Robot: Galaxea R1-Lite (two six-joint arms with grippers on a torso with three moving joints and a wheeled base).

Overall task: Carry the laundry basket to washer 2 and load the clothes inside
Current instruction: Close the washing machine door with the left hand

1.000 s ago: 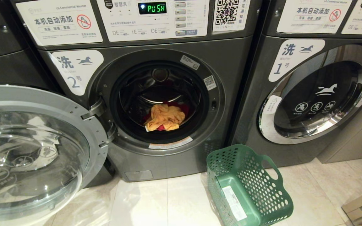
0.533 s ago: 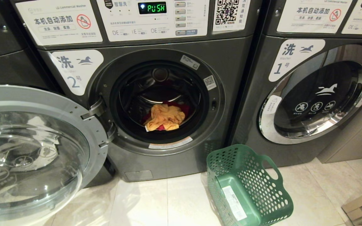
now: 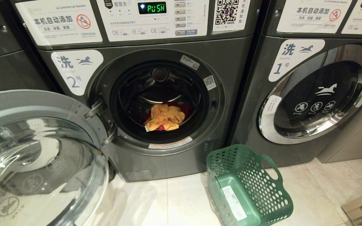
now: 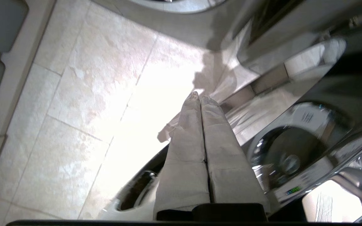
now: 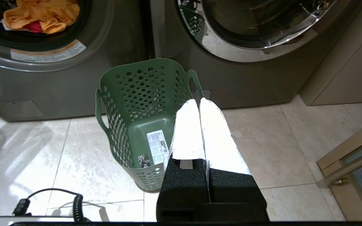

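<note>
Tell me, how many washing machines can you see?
3: washer 2 in the middle with its door open, washer 1 to its right, shut, and part of another machine at the left edge.

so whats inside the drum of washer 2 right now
Inside washer 2 lie the clothes: a yellow-orange garment on top, with a pink-red one showing beneath it. Anything deeper underneath is covered. The laundry basket on the floor is empty.

Bright indoor light, strong glare on the floor tiles (image 4: 156,103), mirror-like reflections in the open door glass (image 3: 39,169).
</note>
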